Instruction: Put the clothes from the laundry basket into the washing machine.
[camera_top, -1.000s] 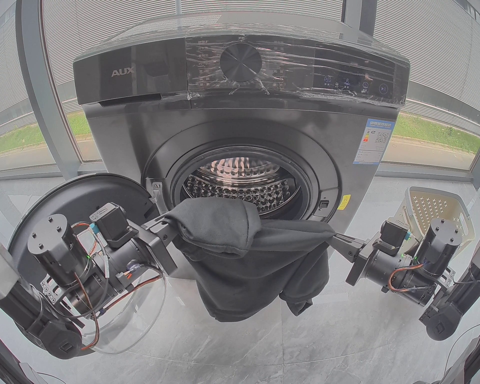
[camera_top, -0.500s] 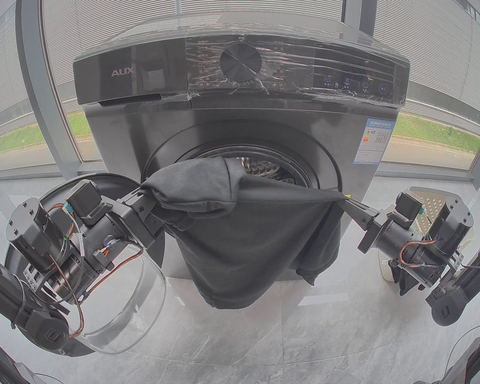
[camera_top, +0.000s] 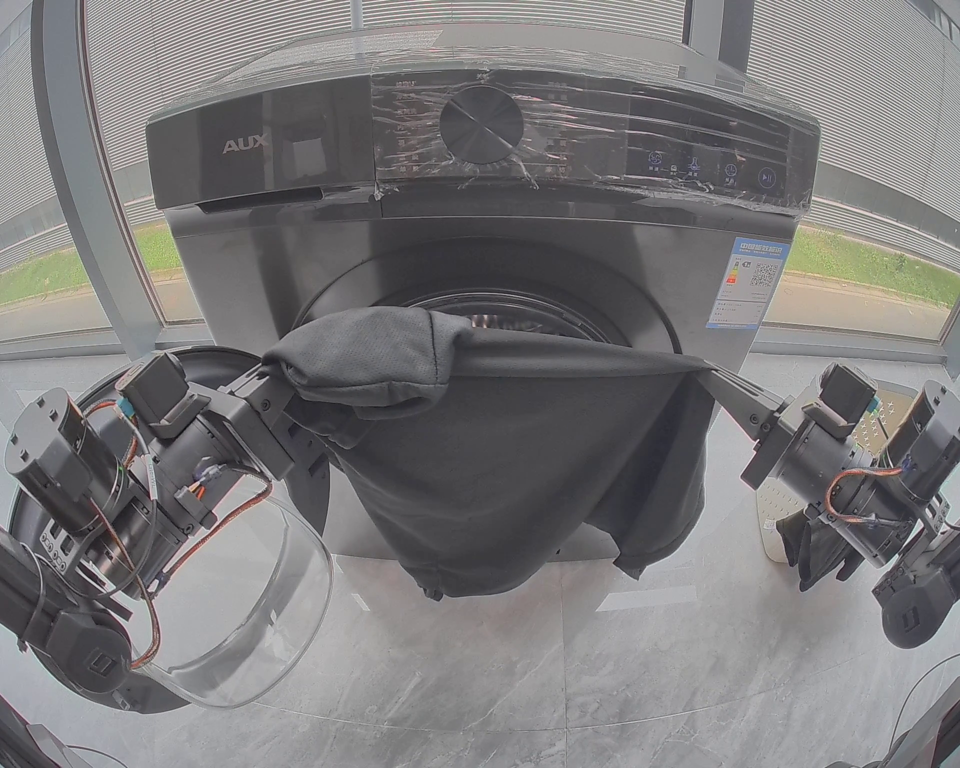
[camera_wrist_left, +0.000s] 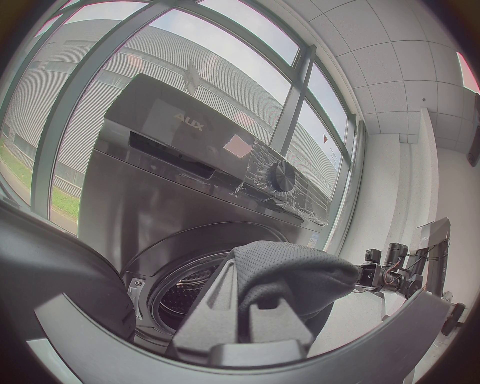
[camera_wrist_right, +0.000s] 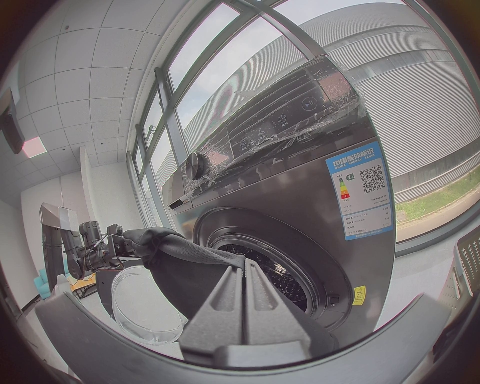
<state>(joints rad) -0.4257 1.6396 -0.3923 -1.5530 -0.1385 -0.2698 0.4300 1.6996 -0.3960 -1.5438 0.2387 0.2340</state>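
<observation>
Black garment (camera_top: 520, 450) hung stretched before the washer (camera_top: 280, 260); my left hand (camera_top: 275, 385) and right hand (camera_top: 712, 378) each clamped tight on one upper corner.

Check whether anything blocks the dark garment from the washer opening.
Nothing visible does. The door is swung open to the left; the garment, stretched between the left gripper and right gripper, hangs before the opening.
</observation>
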